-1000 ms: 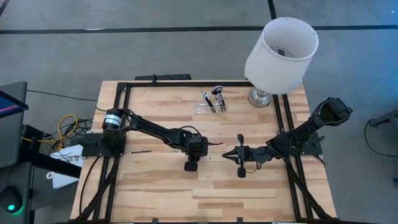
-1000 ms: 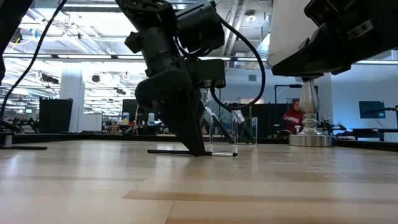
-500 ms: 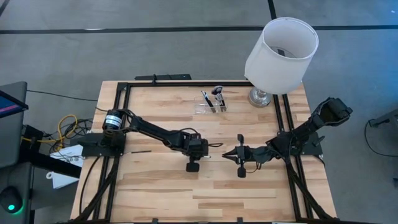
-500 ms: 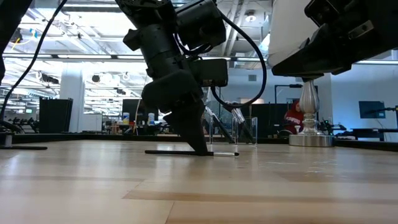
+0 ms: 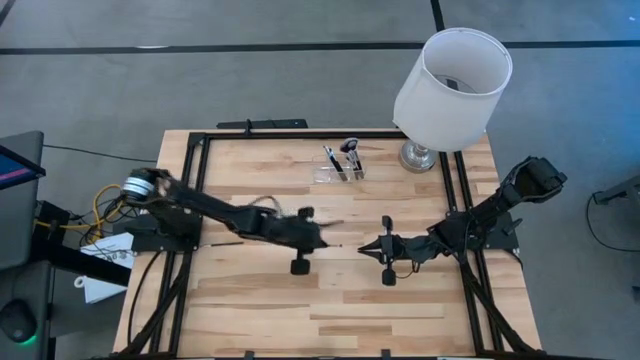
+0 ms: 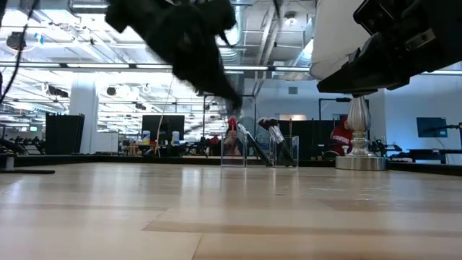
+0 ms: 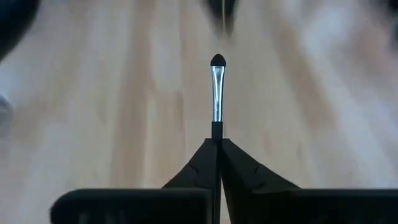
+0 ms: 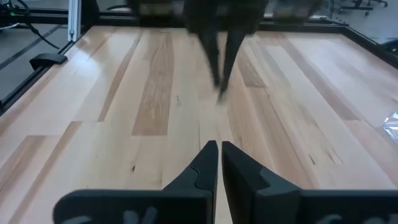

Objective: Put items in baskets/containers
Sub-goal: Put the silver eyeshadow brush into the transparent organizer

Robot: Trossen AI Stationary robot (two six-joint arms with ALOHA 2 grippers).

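One makeup brush [image 7: 216, 93] is pinched in the left gripper [image 7: 217, 146] above mid-desk [image 5: 260, 300]; the right gripper [image 8: 217, 149] rests pressed together nearby; other brushes stand in the clear organizer [image 5: 338, 172]

Left arm [image 5: 215, 212]: dark, slim links, silver ring at one joint.
Right arm [image 5: 490, 215]: black, blocky far end.
Left claw [image 7: 217, 163]: two black pointed fingers.
Right claw [image 8: 217, 163]: same black wedge fingers.

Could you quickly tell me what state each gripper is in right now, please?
Left gripper: shut on a makeup brush, lifted off the table.
Right gripper: shut, holding nothing.
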